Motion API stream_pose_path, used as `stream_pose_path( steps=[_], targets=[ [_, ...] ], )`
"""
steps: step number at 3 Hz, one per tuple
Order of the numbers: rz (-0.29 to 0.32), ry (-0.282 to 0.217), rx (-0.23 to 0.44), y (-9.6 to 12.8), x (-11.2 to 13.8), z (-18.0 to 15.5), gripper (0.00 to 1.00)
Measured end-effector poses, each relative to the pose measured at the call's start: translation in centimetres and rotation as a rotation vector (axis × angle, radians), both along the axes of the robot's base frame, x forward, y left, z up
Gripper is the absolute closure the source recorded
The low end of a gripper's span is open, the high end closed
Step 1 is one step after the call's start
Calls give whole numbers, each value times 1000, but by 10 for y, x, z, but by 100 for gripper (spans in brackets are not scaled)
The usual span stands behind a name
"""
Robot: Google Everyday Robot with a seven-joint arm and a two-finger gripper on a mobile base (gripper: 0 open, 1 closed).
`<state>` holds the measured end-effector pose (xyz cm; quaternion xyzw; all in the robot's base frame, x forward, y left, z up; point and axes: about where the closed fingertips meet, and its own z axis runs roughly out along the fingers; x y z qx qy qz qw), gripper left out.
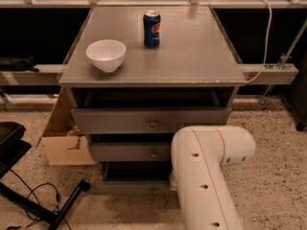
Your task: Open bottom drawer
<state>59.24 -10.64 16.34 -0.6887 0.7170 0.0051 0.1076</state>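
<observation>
Speckled floor (280,176), bent arm (204,176) hiding pincer

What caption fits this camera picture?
Robot arm before the grey cabinet's bottom drawer, claw out of view; bowl and can on top.

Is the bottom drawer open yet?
Yes, partly: the flat grey bottom drawer shows a dark gap behind its front, and the white arm link covers its right side. The gripper is out of view.

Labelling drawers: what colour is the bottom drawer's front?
Bottom drawer: grey, camera view; gripper hidden behind white arm.
</observation>
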Motion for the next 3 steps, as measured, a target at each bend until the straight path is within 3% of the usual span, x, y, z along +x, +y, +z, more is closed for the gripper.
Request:
stream_pose_path(
  steps=[3],
  targets=[
    [-7, 54, 11, -4, -27, 6, 100]
  ],
)
